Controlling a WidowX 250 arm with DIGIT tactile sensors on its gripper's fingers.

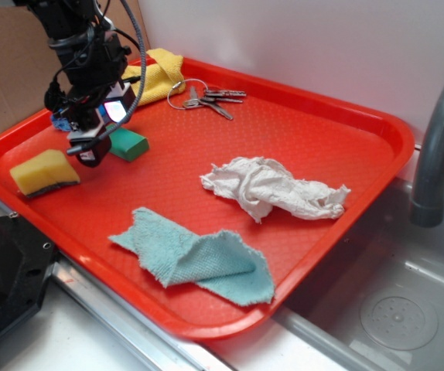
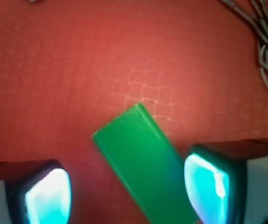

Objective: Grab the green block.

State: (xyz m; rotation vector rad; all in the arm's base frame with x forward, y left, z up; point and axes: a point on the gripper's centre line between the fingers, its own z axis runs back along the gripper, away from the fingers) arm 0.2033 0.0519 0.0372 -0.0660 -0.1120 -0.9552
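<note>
At the far left of a red tray (image 1: 338, 116) on the counter, a robot arm hangs low over a green block (image 1: 127, 144). Seen from the wrist camera, the block (image 2: 145, 163) lies flat on the tray, its long axis running from about 11 o'clock to 5 o'clock, slanted across the line between the two fingers (image 2: 47, 191). The fingers are spread wide and hold nothing; the gripper (image 2: 127, 191) has the block's near end between them, closer to the right finger, which it may touch. My judgement is that the wrist must turn to square up with the slanted block before closing. Keys (image 1: 206, 98) lie toward 1 o'clock of the block, and a yellow sponge (image 1: 44, 171) sits toward 8 o'clock in the outside view.
</note>
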